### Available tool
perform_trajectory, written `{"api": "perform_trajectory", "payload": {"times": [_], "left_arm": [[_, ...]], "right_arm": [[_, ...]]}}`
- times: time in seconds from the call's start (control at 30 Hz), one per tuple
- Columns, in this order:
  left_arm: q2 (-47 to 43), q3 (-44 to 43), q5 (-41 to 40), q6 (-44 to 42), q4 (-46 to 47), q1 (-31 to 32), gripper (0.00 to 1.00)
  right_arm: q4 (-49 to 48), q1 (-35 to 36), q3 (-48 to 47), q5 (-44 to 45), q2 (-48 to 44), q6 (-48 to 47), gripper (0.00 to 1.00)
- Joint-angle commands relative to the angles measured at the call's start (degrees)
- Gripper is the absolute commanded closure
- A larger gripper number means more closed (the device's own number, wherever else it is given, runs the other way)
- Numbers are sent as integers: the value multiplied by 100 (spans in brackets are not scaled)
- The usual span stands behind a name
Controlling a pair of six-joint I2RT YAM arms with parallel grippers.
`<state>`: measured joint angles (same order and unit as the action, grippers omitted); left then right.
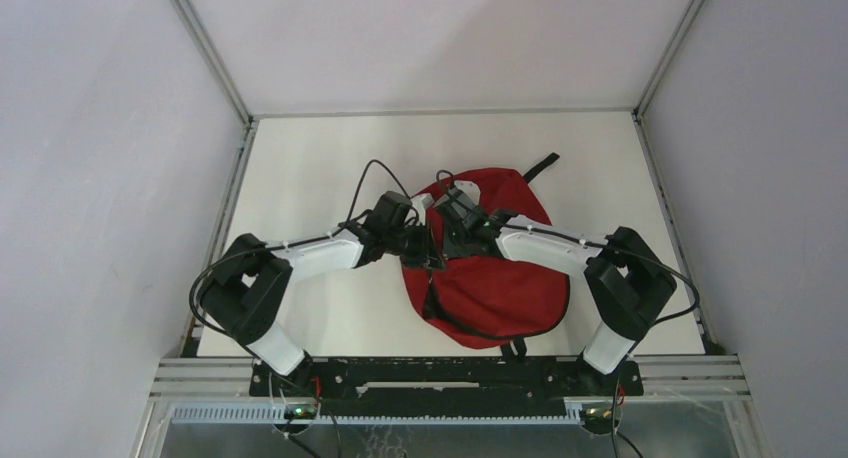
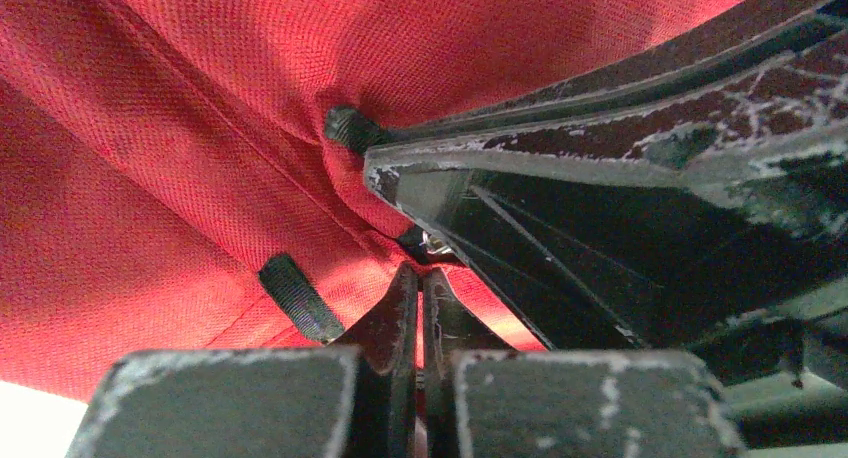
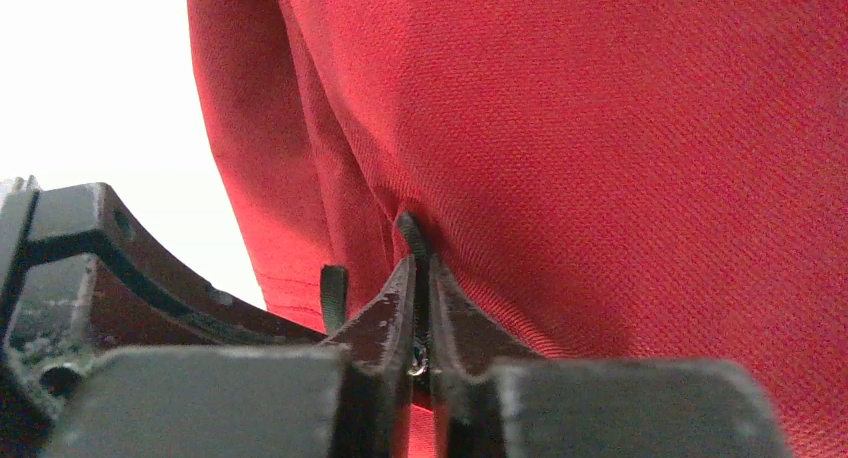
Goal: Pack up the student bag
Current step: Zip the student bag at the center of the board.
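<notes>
The student bag (image 1: 495, 283) is a red fabric backpack with black trim, lying right of the table's middle. Both grippers meet at its upper left edge. My left gripper (image 1: 428, 248) is shut with a thin fold of the bag's red fabric (image 2: 200, 128) pinched between the fingers (image 2: 420, 274). My right gripper (image 1: 447, 236) is shut on a black zipper pull (image 3: 411, 233) with a small metal ring, its tips (image 3: 421, 268) against the bag's fabric (image 3: 620, 158). The two grippers nearly touch. The inside of the bag is hidden.
A black strap (image 1: 541, 166) sticks out from the bag's far right side. Two short black webbing tabs (image 2: 300, 298) sit on the seam near the left fingers. The right gripper's body (image 2: 650, 178) fills the right of the left wrist view. Metal frame rails (image 1: 240, 188) border the white table.
</notes>
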<state>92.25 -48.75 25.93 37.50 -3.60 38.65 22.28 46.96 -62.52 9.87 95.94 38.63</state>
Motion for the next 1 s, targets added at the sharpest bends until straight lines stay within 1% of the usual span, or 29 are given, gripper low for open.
{"api": "perform_trajectory", "payload": {"times": [0.0,0.03,0.13,0.37,0.73,0.97], "left_arm": [[7,123,185,-85,127,8,100],[-3,132,178,-85,129,4,100],[-29,176,162,-93,129,-5,100],[45,201,163,-93,139,-17,100],[5,216,127,-85,131,-34,100],[-113,325,64,-131,77,-94,100]], "right_arm": [[6,17,-230,266,-90,-29,98],[64,11,-234,375,-156,2,100],[148,6,-155,677,-411,28,100],[36,38,144,860,-1131,129,100],[213,34,337,1345,-1556,152,100],[396,-259,666,1626,-1931,161,100]]}}
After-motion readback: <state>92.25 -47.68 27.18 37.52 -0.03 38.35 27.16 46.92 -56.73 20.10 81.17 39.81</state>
